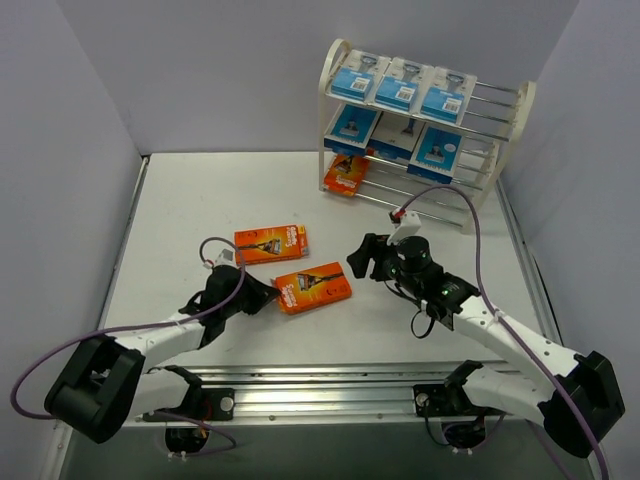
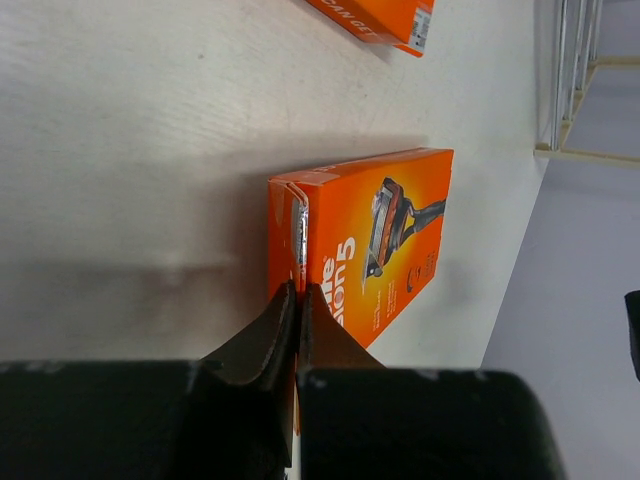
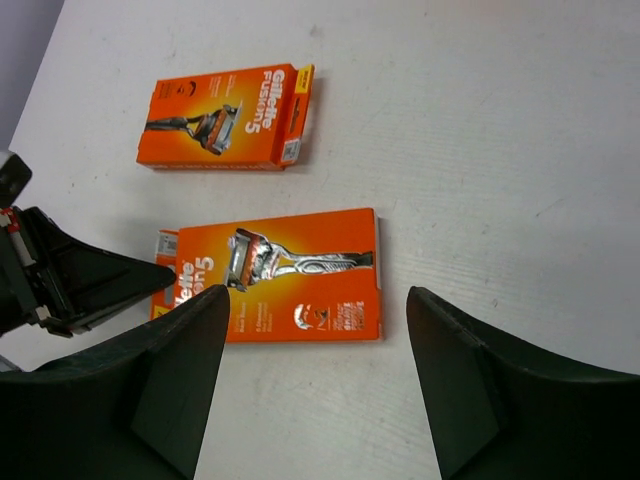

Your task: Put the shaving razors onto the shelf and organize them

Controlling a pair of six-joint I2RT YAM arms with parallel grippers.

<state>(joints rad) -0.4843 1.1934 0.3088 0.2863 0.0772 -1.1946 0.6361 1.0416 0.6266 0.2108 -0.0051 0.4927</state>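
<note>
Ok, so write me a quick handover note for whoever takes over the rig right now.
Left gripper: jaws shut, apparently pinching the near box by its end tab.
Right gripper: jaws open, empty, over the near box.
Done: six blue packs on the shelf, top and middle tiers; third box on the bottom tier.
Left: near box, held tilted off the table, and far box, flat on the table.

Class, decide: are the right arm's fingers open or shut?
Open: the right wrist view shows its fingers wide apart, gripping nothing; an orange box lies flat beyond.
</note>
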